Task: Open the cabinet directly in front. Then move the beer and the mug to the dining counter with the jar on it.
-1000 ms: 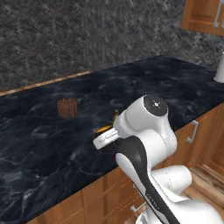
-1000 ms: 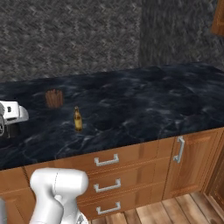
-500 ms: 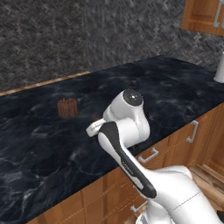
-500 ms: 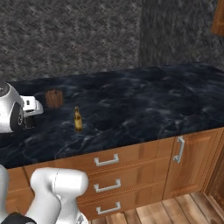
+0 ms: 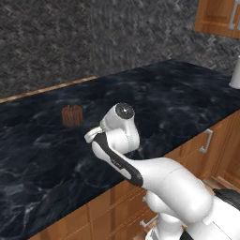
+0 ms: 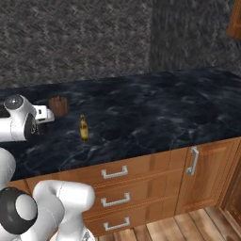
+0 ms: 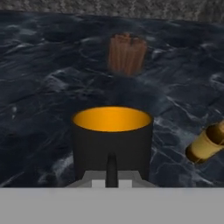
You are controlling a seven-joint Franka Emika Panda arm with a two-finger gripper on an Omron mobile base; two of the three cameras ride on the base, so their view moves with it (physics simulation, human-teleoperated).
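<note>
Mug [image 7: 112,142], black with an orange inside, sits upright just ahead of the gripper [image 7: 111,168], whose fingers are clamped on its handle; it is held over the dining counter [image 7: 39,87]. Beyond the mug stands the jar [image 7: 127,54], upright on the marble. The beer [image 6: 84,128] stands upright on the counter, near the jar [image 6: 59,105] and to its right in the right base view. Drawers [image 6: 115,188] lie below the top.
</note>
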